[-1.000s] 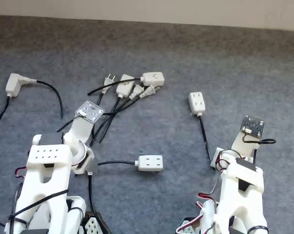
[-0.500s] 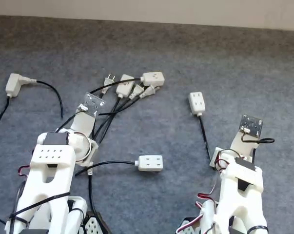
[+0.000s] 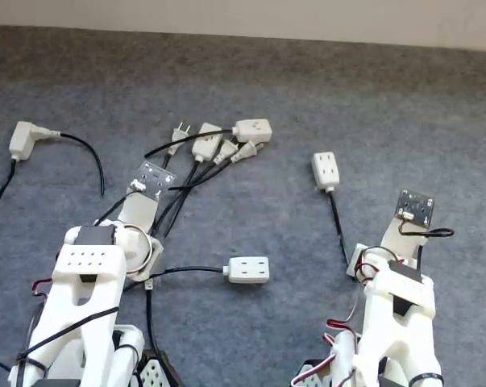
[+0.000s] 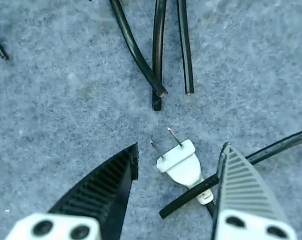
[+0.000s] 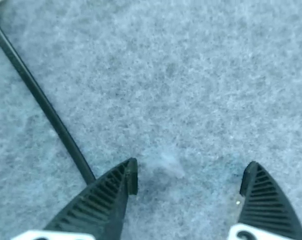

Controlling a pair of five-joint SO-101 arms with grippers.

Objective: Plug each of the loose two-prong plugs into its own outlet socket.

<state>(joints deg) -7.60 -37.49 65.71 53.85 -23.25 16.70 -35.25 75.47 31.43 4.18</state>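
Grey carpet [image 4: 50, 100] carries the small white two-prong plug [image 4: 183, 165], prongs pointing away, between my left gripper's [image 4: 179, 149] spread jaws, placed so to pinch its body. My right gripper [image 5: 191, 167] hangs parted beside a black cord [image 5: 40, 105].

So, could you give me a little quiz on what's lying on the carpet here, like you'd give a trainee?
1. Fill in: the white plug between the left arm's jaws has ___ prongs.
2. True or false: those jaws are shut on the plug.
3. What lies on the grey carpet by the right arm's jaws? A a black cord; B an outlet socket; C a plug.
Key: 1 two; 2 false, they stand open around it; 3 A.
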